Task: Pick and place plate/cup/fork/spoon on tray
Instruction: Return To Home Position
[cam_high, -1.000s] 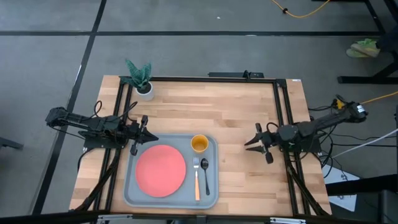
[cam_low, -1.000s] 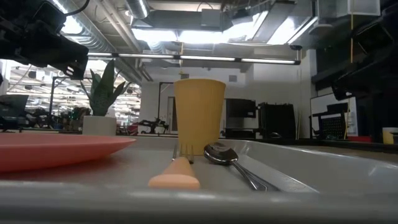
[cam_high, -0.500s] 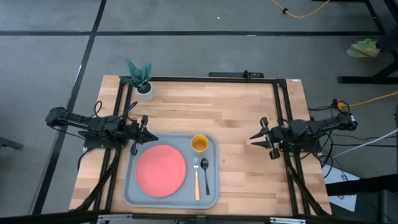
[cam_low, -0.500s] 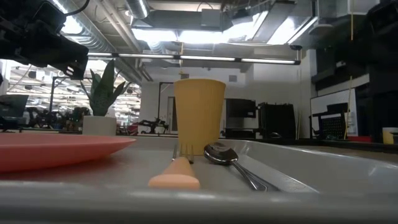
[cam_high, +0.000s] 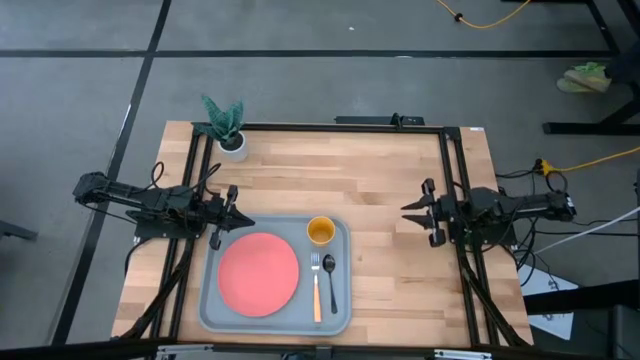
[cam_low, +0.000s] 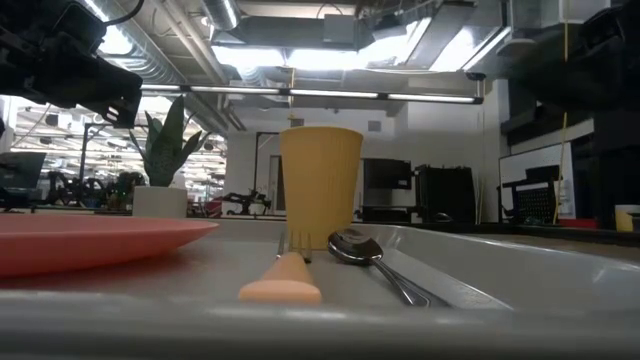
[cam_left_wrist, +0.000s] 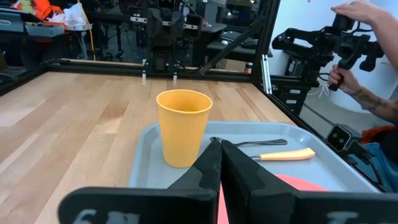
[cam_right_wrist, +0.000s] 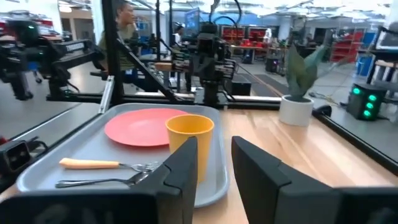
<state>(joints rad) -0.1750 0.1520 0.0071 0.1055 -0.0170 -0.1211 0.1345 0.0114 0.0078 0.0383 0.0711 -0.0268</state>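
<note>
1. The tray (cam_high: 280, 226) lies on the table (cam_high: 330, 175) against its near edge (the one away from the plant pot (cam_high: 232, 145)), a little toward the left edge.
2. All four pieces are on the tray: the plate (cam_high: 258, 274) fills its left half, the cup (cam_high: 320, 231) stands upright near its far right corner, and the fork (cam_high: 316, 290) and spoon (cam_high: 330, 275) lie side by side along its right side, just in front of the cup.
3. The left gripper (cam_high: 243, 222) hovers at the tray's far left corner, its fingers pressed together and holding nothing.
4. The right gripper (cam_high: 407, 211) hangs near the table's right edge, well apart from the tray, its fingers spread with a clear gap and nothing between them.
5. The placing looks complete; the step in hand appears to be the return to the rest pose.
6. The next move likely calls only for holding both arms back near their own table edges, keeping the left one high enough to clear the tray's rim and the plate.
</note>
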